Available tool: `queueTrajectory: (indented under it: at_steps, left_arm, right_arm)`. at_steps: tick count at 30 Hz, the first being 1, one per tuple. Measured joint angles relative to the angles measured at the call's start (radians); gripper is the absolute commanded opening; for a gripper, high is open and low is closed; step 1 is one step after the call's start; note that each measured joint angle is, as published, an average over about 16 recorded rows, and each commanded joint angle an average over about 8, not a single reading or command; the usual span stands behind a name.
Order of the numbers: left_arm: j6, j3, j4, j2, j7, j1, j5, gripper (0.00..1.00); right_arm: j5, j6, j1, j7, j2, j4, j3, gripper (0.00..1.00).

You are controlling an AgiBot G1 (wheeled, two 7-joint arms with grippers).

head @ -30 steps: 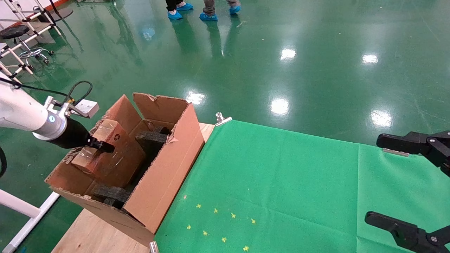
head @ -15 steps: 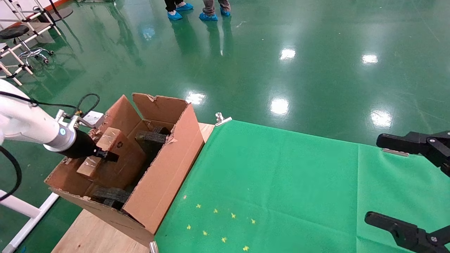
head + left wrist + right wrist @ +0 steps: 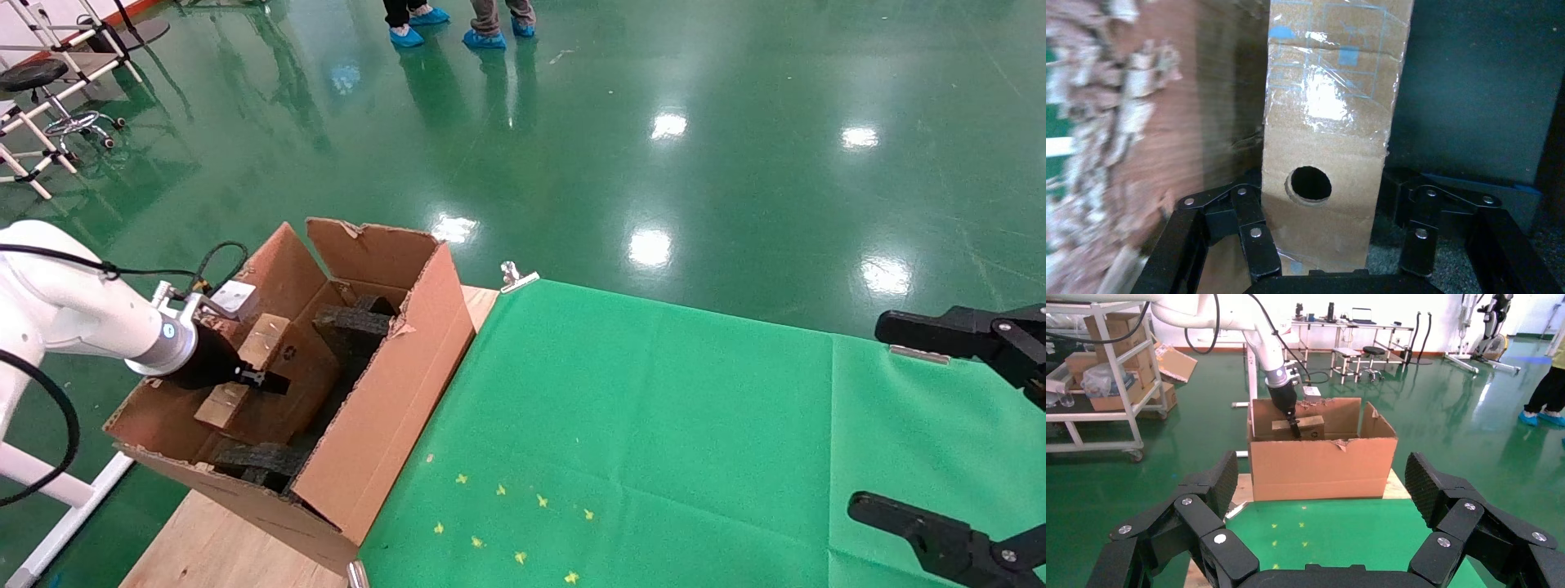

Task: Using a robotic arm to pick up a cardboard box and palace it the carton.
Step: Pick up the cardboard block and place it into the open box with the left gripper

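Note:
The cardboard box [image 3: 302,382], brown and taped, stands tilted on edge inside the carton [image 3: 384,400], its narrow side facing up. My left gripper [image 3: 265,380], on the white robotic arm [image 3: 73,314], reaches into the carton and is shut on the box. In the left wrist view the box's narrow side with the round hole [image 3: 1327,122] sits between the black fingers of the left gripper [image 3: 1324,208]. My right gripper [image 3: 940,433] hangs open over the right edge of the green cloth, empty; in its own view the right gripper [image 3: 1324,484] faces the carton [image 3: 1321,465].
Black foam blocks [image 3: 351,322] fill part of the carton, whose flaps stand open. The carton rests on a wooden tabletop [image 3: 212,547] beside a green cloth [image 3: 654,425] held by a metal clip [image 3: 517,278]. People's feet [image 3: 482,33] stand far off on the green floor.
My left gripper has moved down and slightly to the right with the cardboard box, which now sits lower inside. The right arm has not moved.

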Motion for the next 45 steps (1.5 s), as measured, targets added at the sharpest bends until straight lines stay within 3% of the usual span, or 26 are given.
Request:
queueTrajectory:
  at_steps: [5, 6, 13, 15, 45]
  left_arm:
    - [-0.009, -0.006, 0.001, 0.003, -0.006, 0.021, -0.009, 0.00]
    - [-0.011, -0.008, 0.001, 0.003, -0.007, 0.024, -0.011, 0.04]
    - [-0.022, -0.013, 0.001, 0.005, -0.012, 0.039, -0.018, 0.89]
    - [-0.023, -0.014, 0.001, 0.005, -0.012, 0.040, -0.019, 1.00]
    - [-0.029, 0.000, 0.012, 0.010, -0.014, -0.022, 0.000, 1.00]
  right_arm:
    - [0.000, 0.000, 0.000, 0.000, 0.000, 0.000, 0.000, 1.00]
    - [0.000, 0.000, 0.000, 0.000, 0.000, 0.000, 0.000, 1.00]
    - [0.000, 0.000, 0.000, 0.000, 0.000, 0.000, 0.000, 1.00]
    - [0.000, 0.000, 0.000, 0.000, 0.000, 0.000, 0.000, 1.00]
    - [0.000, 0.000, 0.000, 0.000, 0.000, 0.000, 0.000, 1.00]
